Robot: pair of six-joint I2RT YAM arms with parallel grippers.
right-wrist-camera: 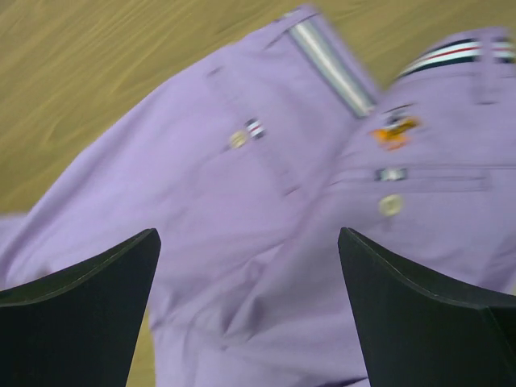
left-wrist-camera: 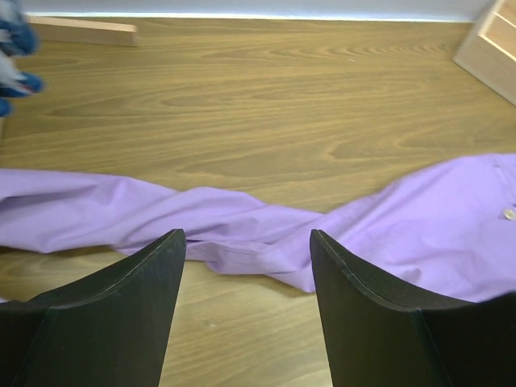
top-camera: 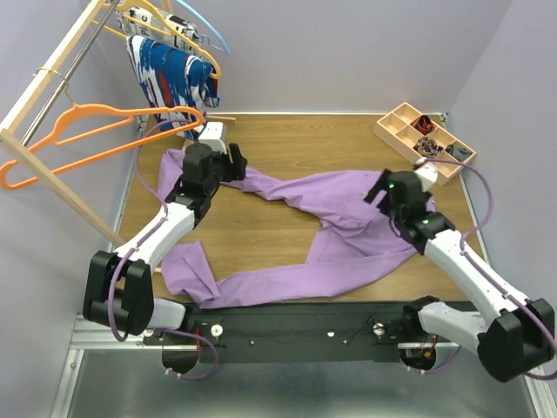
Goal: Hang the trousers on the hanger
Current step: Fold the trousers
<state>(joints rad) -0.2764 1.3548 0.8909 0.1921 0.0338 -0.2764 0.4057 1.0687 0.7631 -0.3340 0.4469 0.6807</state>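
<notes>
Your left gripper [left-wrist-camera: 247,235] has its fingers apart with nothing between them. It hangs over a twisted stretch of trouser leg on the far-left part of the table [top-camera: 278,139]. In the left wrist view the lilac cloth runs left to right just beyond the fingertips, with bare wood on the far side.

Your right gripper [right-wrist-camera: 248,234] stands wide apart too and holds nothing. It is poised over the waist end of the trousers [top-camera: 339,205], to the right of the table's middle. Its wrist view, somewhat blurred, shows the striped waistband [right-wrist-camera: 455,55], a pale button [right-wrist-camera: 391,205] and a small orange label [right-wrist-camera: 393,131] between and beyond the fingers.

The trousers lie flat on the table. One leg reaches far-left under your left gripper, and the other sweeps to the near-left edge.

The bright orange hanger [top-camera: 96,117] hangs on the wooden rack [top-camera: 52,170] at the far left, off the table and apart from the trousers. Farther along that rack hang a blue, white and red patterned garment [top-camera: 170,74], a paler yellow-orange hanger [top-camera: 157,17] and a light blue hanger [top-camera: 209,30]. A wooden compartment tray [top-camera: 396,131] sits at the far-right corner.
</notes>
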